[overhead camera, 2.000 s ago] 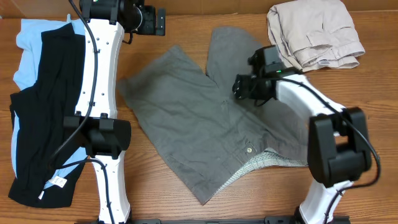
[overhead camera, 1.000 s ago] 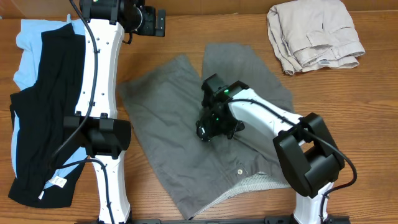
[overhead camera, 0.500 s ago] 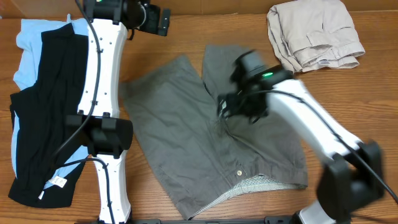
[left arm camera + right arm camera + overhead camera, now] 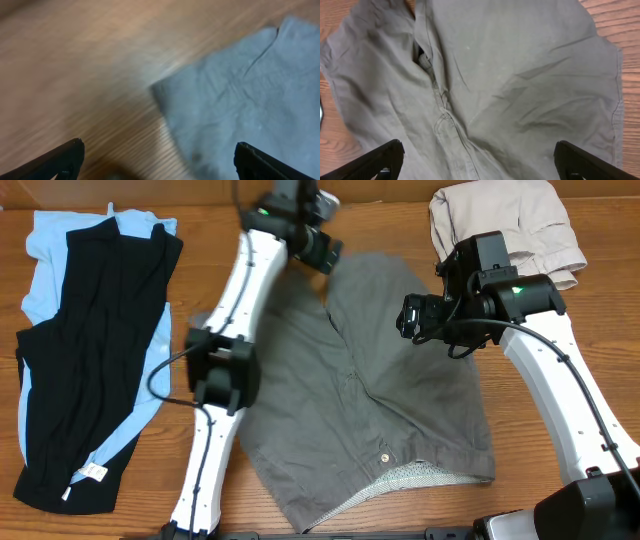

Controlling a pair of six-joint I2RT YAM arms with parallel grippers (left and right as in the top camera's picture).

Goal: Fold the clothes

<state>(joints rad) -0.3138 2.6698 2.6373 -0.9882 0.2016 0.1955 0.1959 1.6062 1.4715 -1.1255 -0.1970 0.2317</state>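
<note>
The clothes, a pair of grey-brown shorts [image 4: 400, 410], lie spread flat in the middle of the table, legs toward the back. The pale button [image 4: 385, 457] and speckled waistband lining [image 4: 410, 478] are at the front. My left gripper [image 4: 322, 252] hovers open over the back edge of the shorts, near the gap between the legs. Its blurred wrist view shows a corner of the cloth [image 4: 240, 100] on bare wood, with nothing between the fingertips [image 4: 70, 155]. My right gripper [image 4: 412, 320] hangs open above the right leg. Below it I see the fly seam [image 4: 440, 105].
Folded beige trousers [image 4: 505, 235] sit at the back right, close to my right arm. A black garment [image 4: 90, 350] lies on a light-blue one [image 4: 45, 255] along the left side. Wooden table [image 4: 465, 364] shows around the shorts.
My left arm has swung right from the back left to the shorts' back edge. My right gripper has lifted from the shorts' middle and moved right, over the right leg.
</note>
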